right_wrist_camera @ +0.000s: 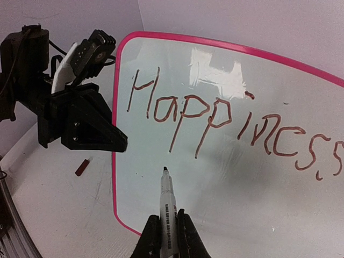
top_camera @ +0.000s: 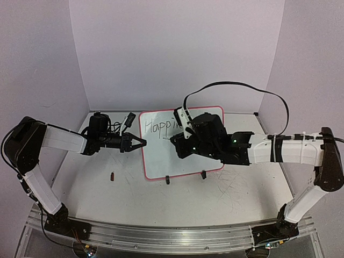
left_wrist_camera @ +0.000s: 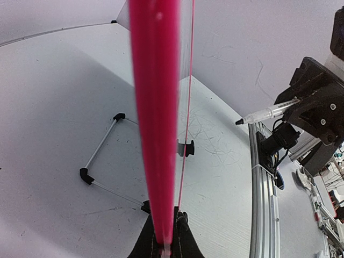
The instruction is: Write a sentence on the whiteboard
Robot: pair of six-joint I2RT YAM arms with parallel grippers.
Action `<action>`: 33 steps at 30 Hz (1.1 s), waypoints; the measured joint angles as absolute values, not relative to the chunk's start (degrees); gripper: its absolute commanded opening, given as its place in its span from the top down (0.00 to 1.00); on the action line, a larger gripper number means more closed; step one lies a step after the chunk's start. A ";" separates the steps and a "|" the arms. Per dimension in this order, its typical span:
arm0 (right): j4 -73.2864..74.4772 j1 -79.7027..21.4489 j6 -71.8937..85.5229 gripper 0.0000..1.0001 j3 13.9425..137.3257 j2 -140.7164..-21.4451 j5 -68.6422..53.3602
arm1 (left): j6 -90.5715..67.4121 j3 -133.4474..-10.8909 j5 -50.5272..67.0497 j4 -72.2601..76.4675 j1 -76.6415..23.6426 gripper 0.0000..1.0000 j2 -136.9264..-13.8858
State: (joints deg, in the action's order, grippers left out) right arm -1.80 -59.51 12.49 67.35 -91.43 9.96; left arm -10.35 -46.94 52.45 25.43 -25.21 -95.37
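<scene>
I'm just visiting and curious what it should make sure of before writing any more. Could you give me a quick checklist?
1. Left hand clamped on the whiteboard edge: ok.
2. Right hand gripping the marker: ok.
3. Marker uncapped, tip bare: ok.
4. Sentence reads "Happiness" in full so far: ok.
5. Bare board under that word for the next line: ok.
6. Marker tip touching the board: cannot tell.

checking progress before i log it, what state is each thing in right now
whiteboard: upright, left edge clamped
sentence: only "Happiness" written
marker: uncapped, tip just off the board
left gripper: shut on the whiteboard
right gripper: shut on the marker
small red piece: lying on table
</scene>
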 measured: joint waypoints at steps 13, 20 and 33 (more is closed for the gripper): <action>-2.14 -59.83 12.69 1.00 67.81 -92.07 10.45 | -10.37 -46.94 52.34 25.43 -25.23 1.00 -95.37; -2.90 -59.83 12.65 1.00 66.39 -91.45 12.09 | -10.66 -46.94 52.01 25.43 -25.32 1.00 -95.37; -2.99 -59.80 10.57 1.00 63.84 -87.61 21.51 | -11.53 -46.94 50.80 25.46 -25.64 1.00 -95.37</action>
